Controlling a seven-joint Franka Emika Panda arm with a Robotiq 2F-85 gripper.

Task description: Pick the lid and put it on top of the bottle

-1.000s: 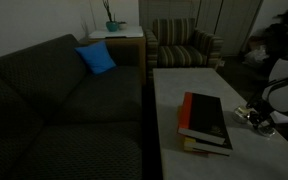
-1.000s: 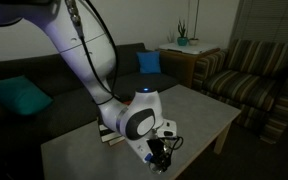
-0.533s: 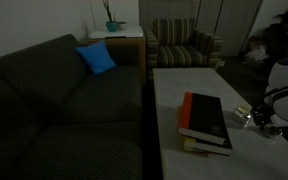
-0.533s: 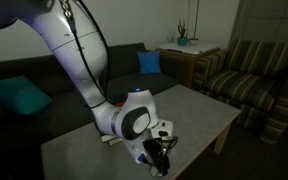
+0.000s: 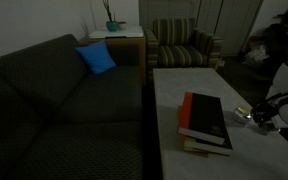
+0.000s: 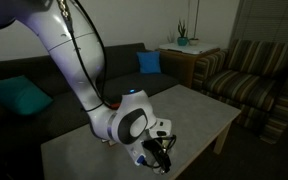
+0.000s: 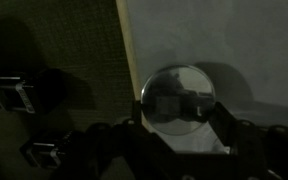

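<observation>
**End effector.** In the wrist view the end effector point(image 7: 179, 122) enters from the bottom edge. Its two fingers point(image 7: 127, 130) stand apart, one on each side of the lid point(image 7: 179, 97). The jaws are open to about the width of the lid. The pads hold it by its rim.

**Lid.** The lid appears as a round, translucent disc with dark reflections on its face. It is held between the fingers just above the pale worktop point(image 7: 246, 40), close to the worktop edge. Dark textured floor point(image 7: 54, 50) shows beyond that edge.

**Arm position.** In an exterior view the end effector point(image 6: 160, 153) is low over the near edge of the worktop point(image 6: 196, 108), with the white arm point(image 6: 79, 50) arching above it. In an exterior view the end effector point(image 5: 263, 117) is at the side of the worktop point(image 5: 174, 95), just beside the stacked books point(image 5: 206, 121) but apart from them.

**Surroundings.** A dark sofa point(image 5: 64, 100) with a blue cushion point(image 5: 96, 58) runs alongside the worktop. A striped armchair point(image 5: 184, 45) stands beyond it.
</observation>
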